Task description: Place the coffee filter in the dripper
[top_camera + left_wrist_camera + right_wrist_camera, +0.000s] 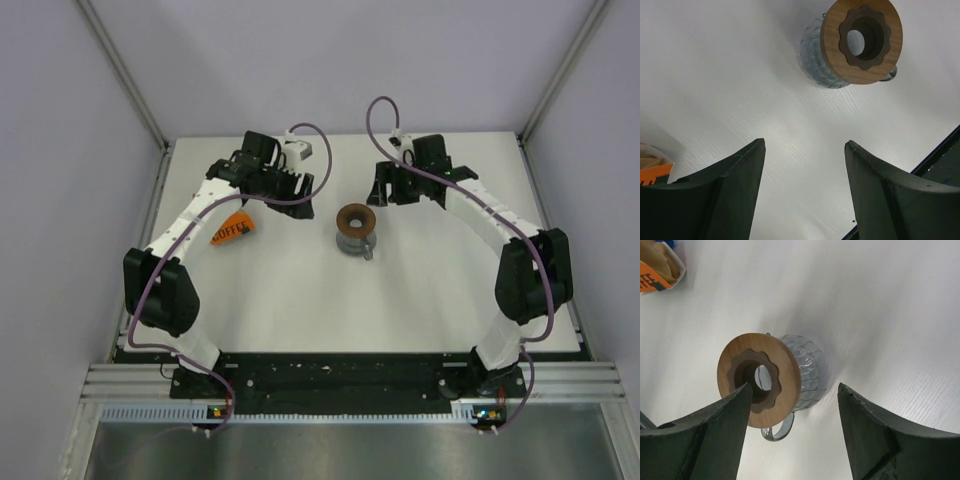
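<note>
Holding, left gripper point(805, 145): nothing; jaws wide apart over bare table point(740, 75), dripper ahead and off to the right, well apart.
Holding, right gripper point(792, 387): nothing; jaws spread wide, dripper seen between and beyond the fingers, no touch visible.
Dripper point(785, 360): brown wood-grain ring with a darker scalloped recess and an open hole through the middle; stands upside down, mid-table, between the two grippers.
Dripper's body: clear, ribbed, with a handle at one side; stands under the ring.
Filter point(662, 262): tan paper in the open mouth of the pack, well apart from the dripper, not yet in it; rim shape too hidden to tell.
Pack point(232, 227): orange, lies flat on the table left of the dripper, near the left gripper.
Writing: "COFFEE" reads on the pack from above; only part-letters show in the right wrist view.
</note>
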